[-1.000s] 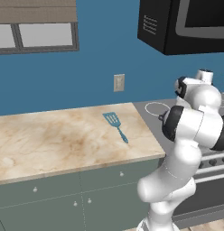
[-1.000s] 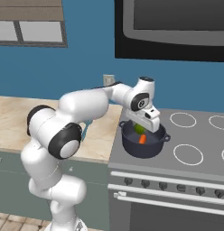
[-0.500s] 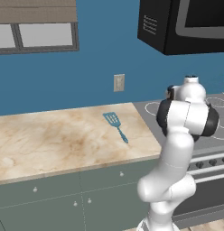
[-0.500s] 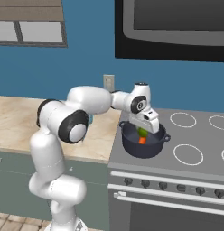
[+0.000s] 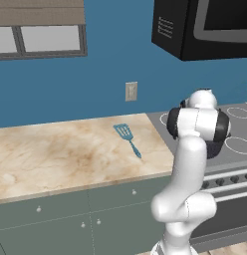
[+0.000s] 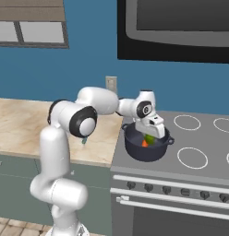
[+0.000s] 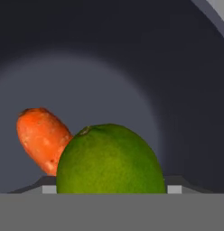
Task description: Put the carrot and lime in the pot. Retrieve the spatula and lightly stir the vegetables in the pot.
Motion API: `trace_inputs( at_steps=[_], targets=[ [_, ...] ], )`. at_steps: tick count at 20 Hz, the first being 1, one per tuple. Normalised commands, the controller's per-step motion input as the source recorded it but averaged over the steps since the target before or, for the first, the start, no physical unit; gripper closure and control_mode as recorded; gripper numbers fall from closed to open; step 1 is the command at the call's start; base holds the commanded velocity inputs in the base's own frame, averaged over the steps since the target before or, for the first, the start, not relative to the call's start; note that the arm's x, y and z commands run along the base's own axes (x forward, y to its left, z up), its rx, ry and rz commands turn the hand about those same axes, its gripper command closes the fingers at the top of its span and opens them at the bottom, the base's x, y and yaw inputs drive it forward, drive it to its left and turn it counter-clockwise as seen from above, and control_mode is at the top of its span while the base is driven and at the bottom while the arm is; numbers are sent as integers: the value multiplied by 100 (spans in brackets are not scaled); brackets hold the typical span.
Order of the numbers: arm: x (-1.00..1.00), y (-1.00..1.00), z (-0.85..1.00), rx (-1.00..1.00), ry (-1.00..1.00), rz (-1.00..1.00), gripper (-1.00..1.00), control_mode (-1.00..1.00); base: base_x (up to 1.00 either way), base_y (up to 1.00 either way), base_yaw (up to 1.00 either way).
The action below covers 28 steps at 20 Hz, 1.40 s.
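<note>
Green lime [image 7: 110,159] is held beside the carrot [image 7: 42,137] in the pot [image 6: 146,146], right in the closed gripper [image 6: 154,131], whose elbow is swinging in, so letting go of the lime is coming next

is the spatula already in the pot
No, the spatula lies flat on the marble counter, left of the stove, while the pot holds the carrot and the gripper the lime.

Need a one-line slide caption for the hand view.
Lime held in the gripper beside the carrot inside the dark pot.
</note>
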Motion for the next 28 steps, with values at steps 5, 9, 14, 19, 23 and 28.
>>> trace_inputs(
  at_steps=[5, 9, 14, 19, 23, 28],
  targets=[
    [21, -14, -17, 0, 9, -2, 100, -100, 0, 0, 0],
    [18, -8, -11, 0, 6, -2, -100, -100, 0, 0, 0],
    [16, -9, -22, 0, 8, -3, -100, -100, 0, 0, 0],
    [2, -6, -13, 0, 1, -1, -100, -100, 0, 0, 0],
    [-4, 0, 7, 2, 0, 0, -100, -100, 0, 0, 0],
    [-16, 4, 24, 6, 0, 0, -100, -100, 0, 0, 0]
  ],
)
